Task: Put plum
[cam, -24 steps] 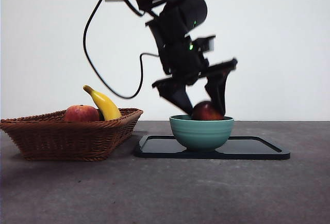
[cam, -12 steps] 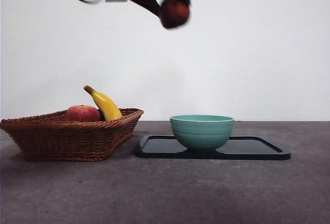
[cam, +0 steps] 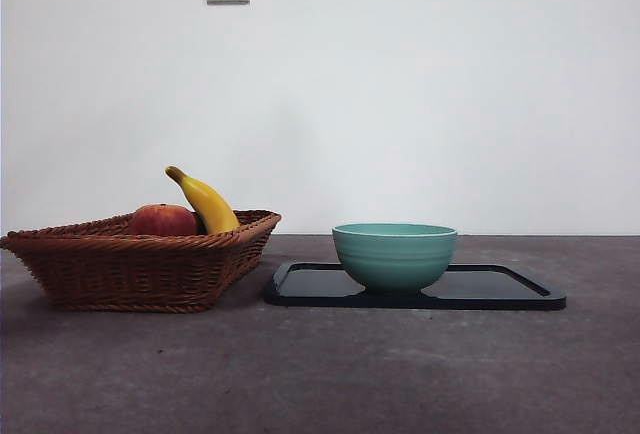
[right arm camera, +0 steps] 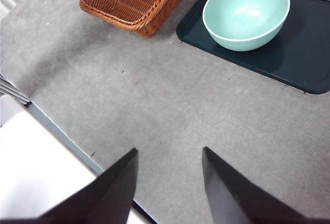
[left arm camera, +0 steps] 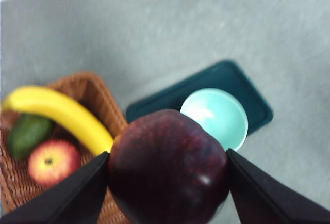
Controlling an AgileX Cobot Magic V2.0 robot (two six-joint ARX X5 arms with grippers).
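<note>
While the left pincer (left arm camera: 167,182) grips it, the plum (left arm camera: 169,167) gleams dark maroon.

Your left gripper (left arm camera: 167,182) is clamped on the plum (left arm camera: 168,175), high above the table (cam: 320,374), so it's clear of everything below. Basket (cam: 140,269) is crowded: banana (cam: 205,202) sticks up past the rim, apple (cam: 162,220) and a green fruit (left arm camera: 27,133) fill one end. Bowl (cam: 394,254) is empty, open from above, sitting on the dark tray (cam: 500,289) just beside the basket. Right gripper (right arm camera: 169,182) hangs jaws apart over bare table, well clear of the tray.
</note>
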